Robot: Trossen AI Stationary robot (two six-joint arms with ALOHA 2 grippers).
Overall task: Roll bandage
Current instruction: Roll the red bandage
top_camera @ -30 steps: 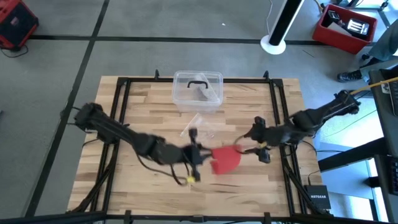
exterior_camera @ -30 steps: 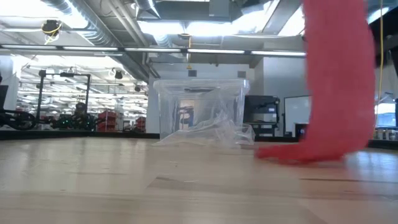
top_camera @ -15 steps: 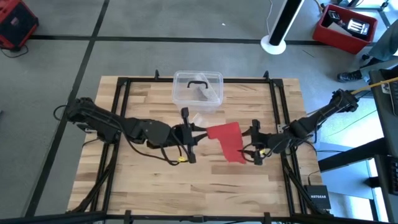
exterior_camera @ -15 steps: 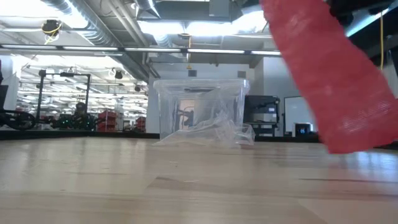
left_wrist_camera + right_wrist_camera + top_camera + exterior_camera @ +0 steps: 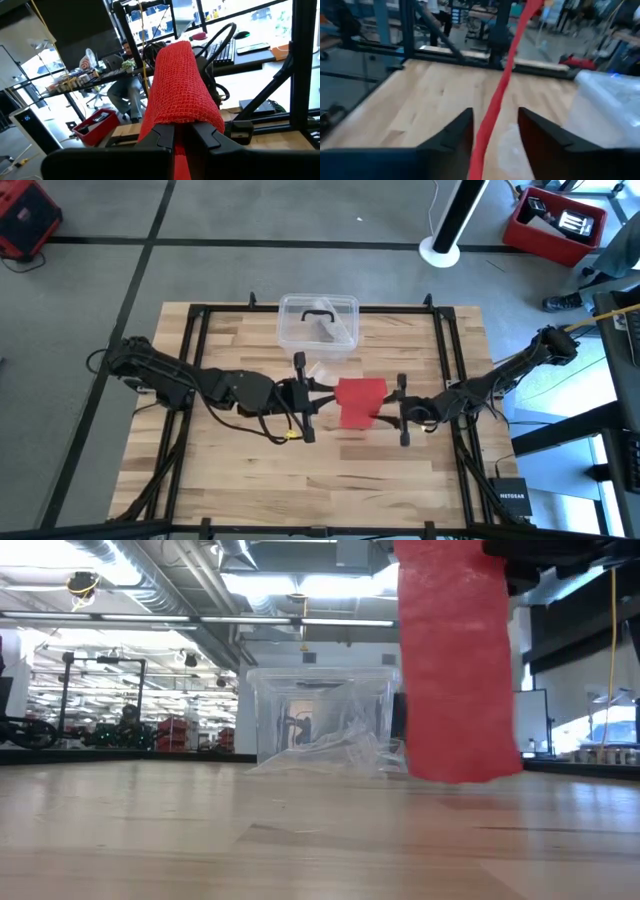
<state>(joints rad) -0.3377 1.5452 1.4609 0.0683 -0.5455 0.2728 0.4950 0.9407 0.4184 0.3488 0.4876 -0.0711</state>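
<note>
The bandage (image 5: 360,400) is a red mesh strip held up over the table's middle. In the low view its lower end (image 5: 455,772) hangs free above the wood. My left gripper (image 5: 325,392) reaches in level from the table's left and is shut on the bandage (image 5: 182,85). My right gripper (image 5: 392,412) comes level from the table's right and is open. Its two fingers (image 5: 457,131) stand one on each side of the strip (image 5: 495,112), which shows edge-on between them, with a gap on both sides. My left gripper pinches the bandage between its two fingers at the strip's upper end (image 5: 181,146). The fingers come level from the table's left. The cloth arches out past the fingertips and hangs down, clear of the table.
A clear plastic box (image 5: 318,325) with a black handle stands at the far middle, with crumpled clear wrap (image 5: 322,372) in front of it. A black frame (image 5: 450,370) runs around the wooden table top. Bare wood lies toward the near edge.
My left gripper has risen and gone toward the far edge, lifting the bandage's lower end off the table; the strip swung and now hangs straight. My right gripper has tipped to level and moved toward the bandage, so its fingers now stand on either side of it.
</note>
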